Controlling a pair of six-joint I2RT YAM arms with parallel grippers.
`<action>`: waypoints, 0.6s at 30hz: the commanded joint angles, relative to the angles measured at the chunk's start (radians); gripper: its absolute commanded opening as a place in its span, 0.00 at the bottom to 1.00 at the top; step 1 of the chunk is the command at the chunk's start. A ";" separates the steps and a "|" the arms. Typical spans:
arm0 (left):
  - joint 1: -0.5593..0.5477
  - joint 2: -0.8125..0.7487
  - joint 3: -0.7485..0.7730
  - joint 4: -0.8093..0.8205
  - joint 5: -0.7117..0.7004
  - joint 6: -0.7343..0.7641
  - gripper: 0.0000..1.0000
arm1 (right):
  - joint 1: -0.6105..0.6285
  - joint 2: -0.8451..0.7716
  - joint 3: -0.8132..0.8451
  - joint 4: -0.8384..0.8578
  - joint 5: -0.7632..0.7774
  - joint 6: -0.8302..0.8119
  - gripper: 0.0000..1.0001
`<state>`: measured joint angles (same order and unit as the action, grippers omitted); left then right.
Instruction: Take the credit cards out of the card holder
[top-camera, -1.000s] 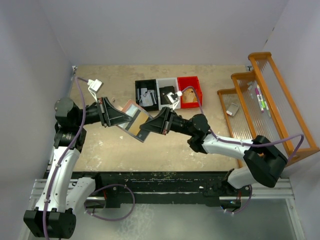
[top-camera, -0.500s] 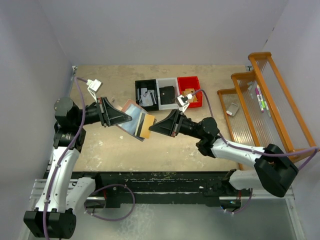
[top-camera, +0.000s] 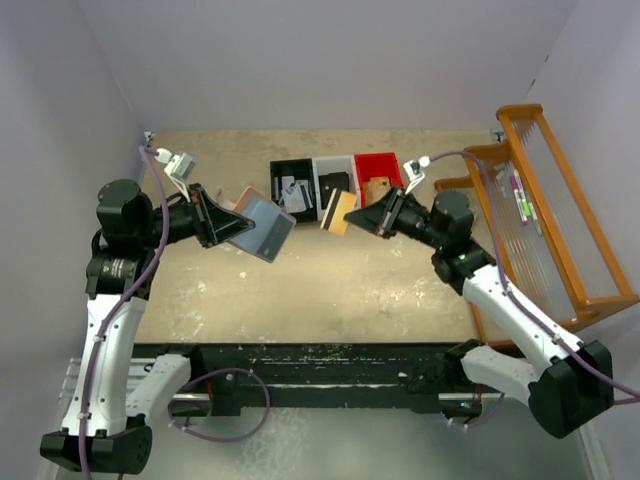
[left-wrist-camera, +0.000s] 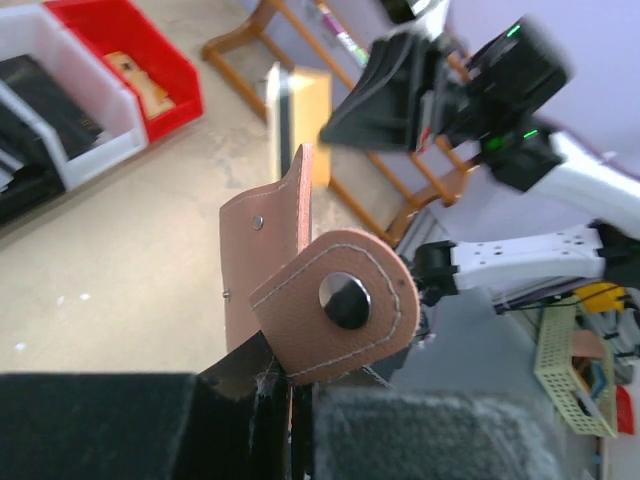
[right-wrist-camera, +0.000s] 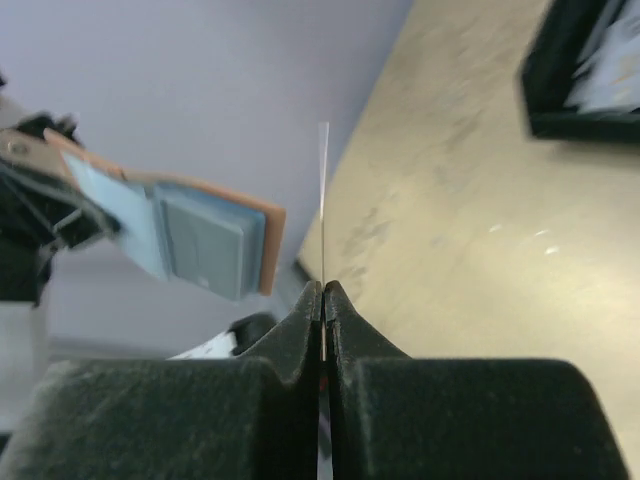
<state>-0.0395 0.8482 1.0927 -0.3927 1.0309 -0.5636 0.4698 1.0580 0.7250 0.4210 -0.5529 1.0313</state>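
Note:
The card holder (top-camera: 262, 226) hangs in the air left of centre, salmon-pink outside and blue-grey inside, with my left gripper (top-camera: 232, 228) shut on its edge. In the left wrist view its snap tab (left-wrist-camera: 340, 300) curls just past my left gripper (left-wrist-camera: 290, 385). My right gripper (top-camera: 352, 215) is shut on one credit card (top-camera: 338, 212), tan with a dark stripe, held clear of the holder and to its right. The right wrist view shows that card (right-wrist-camera: 323, 200) edge-on, rising from my right gripper (right-wrist-camera: 323, 295), with the open card holder (right-wrist-camera: 200, 235) apart on the left.
A black bin (top-camera: 292, 187) with flat grey pieces, a white bin (top-camera: 333, 183) with a black wallet and a red bin (top-camera: 378, 178) with a tan wallet stand in a row at the back. A wooden rack (top-camera: 540, 200) fills the right side.
My right gripper has pulled the card out of the holder and drawn back to the right with it. My left arm has shifted left, still gripping the holder.

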 joint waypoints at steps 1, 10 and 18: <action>0.004 0.018 0.041 -0.151 -0.118 0.202 0.00 | -0.086 0.048 0.258 -0.514 0.198 -0.338 0.00; 0.004 0.019 0.052 -0.159 -0.057 0.199 0.00 | -0.091 0.487 0.751 -0.885 0.877 -0.591 0.00; 0.005 0.005 0.073 -0.165 -0.013 0.174 0.00 | -0.087 0.805 1.028 -0.976 1.147 -0.696 0.00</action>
<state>-0.0395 0.8768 1.1061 -0.5926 0.9657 -0.3977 0.3794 1.7985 1.6348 -0.4629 0.3725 0.4286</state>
